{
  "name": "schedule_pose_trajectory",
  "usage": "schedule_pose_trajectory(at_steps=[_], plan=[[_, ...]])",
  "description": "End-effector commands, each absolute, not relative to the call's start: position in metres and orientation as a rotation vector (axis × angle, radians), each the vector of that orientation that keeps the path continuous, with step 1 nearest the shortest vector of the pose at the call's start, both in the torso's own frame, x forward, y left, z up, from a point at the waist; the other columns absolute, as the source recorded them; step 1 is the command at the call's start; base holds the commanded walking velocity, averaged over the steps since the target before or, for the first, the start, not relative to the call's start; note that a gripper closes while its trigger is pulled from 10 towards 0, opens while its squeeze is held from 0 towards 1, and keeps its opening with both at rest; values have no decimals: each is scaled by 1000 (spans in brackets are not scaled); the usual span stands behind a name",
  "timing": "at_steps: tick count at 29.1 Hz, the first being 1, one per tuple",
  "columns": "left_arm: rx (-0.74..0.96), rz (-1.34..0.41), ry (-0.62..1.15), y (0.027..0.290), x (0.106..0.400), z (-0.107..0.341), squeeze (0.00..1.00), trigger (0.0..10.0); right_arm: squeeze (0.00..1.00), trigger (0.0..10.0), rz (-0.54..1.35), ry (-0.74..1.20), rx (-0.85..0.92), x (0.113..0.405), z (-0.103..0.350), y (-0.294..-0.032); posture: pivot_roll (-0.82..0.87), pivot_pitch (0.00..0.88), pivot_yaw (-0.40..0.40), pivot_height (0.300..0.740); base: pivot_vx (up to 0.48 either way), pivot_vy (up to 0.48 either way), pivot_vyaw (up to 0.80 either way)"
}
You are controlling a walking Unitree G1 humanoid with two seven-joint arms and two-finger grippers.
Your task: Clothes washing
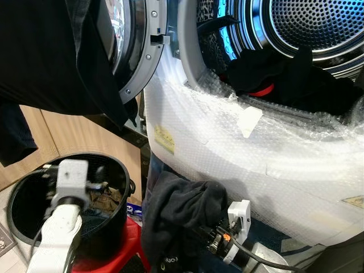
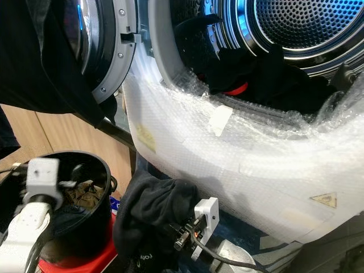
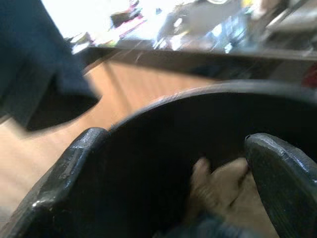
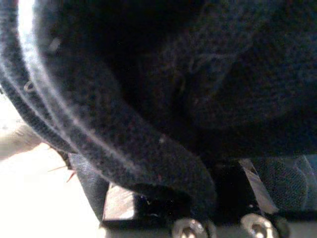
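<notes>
Right fingers clamp black garment | left fingers spread over bucket

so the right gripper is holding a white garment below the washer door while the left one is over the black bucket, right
Not quite: the garment on the right gripper is black, not white, as the left eye view shows. It is below the washer door opening, and the left gripper is over the black bucket.

The right gripper's fingers are clamped on the bunched black knit garment. The round black plastic laundry bucket is cut by the picture's lower edge; the left wrist view is blurred.
</notes>
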State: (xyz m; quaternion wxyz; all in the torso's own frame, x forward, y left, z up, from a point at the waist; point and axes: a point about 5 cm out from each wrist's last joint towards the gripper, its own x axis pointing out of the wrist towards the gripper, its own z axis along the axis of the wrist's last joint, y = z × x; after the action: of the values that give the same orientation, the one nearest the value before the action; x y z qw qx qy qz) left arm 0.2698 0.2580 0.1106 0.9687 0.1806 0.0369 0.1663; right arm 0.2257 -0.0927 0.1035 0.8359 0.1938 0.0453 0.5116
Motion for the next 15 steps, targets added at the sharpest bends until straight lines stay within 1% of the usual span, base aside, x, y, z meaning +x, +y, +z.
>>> schedule_pose_trajectory(at_steps=[1, 2, 5, 8, 11, 12, 15], plan=[[359, 351, 64, 257, 269, 106, 0, 10000, 0, 0, 1138, 34, 397, 224, 122, -88, 152, 0, -87, 740, 0, 0, 0], [294, 369, 48, 257, 269, 106, 0, 10000, 0, 0, 1161, 1, 388, 224, 134, -89, 147, 0, -91, 740, 0, 0, 0], [342, 343, 19, 250, 273, 107, 0, 10000, 0, 0, 1206, -70, 371, 224, 160, -91, 148, 0, -98, 740, 0, 0, 0], [324, 351, -10, 245, 277, 105, 0, 10000, 0, 0, 1235, -147, 342, 229, 187, -95, 143, 0, -98, 740, 0, 0, 0], [331, 341, -23, 242, 280, 105, 0, 10000, 0, 0, 1245, -220, 351, 236, 213, -97, 133, 0, -92, 740, 0, 0, 0], [336, 337, -26, 241, 281, 105, 0, 10000, 0, 0, 1272, -273, 354, 239, 229, -99, 132, 0, -95, 740, 0, 0, 0], [337, 334, -30, 240, 284, 105, 0, 10000, 0, 0, 1289, -328, 357, 244, 248, -101, 132, 0, -96, 740, 0, 0, 0]])
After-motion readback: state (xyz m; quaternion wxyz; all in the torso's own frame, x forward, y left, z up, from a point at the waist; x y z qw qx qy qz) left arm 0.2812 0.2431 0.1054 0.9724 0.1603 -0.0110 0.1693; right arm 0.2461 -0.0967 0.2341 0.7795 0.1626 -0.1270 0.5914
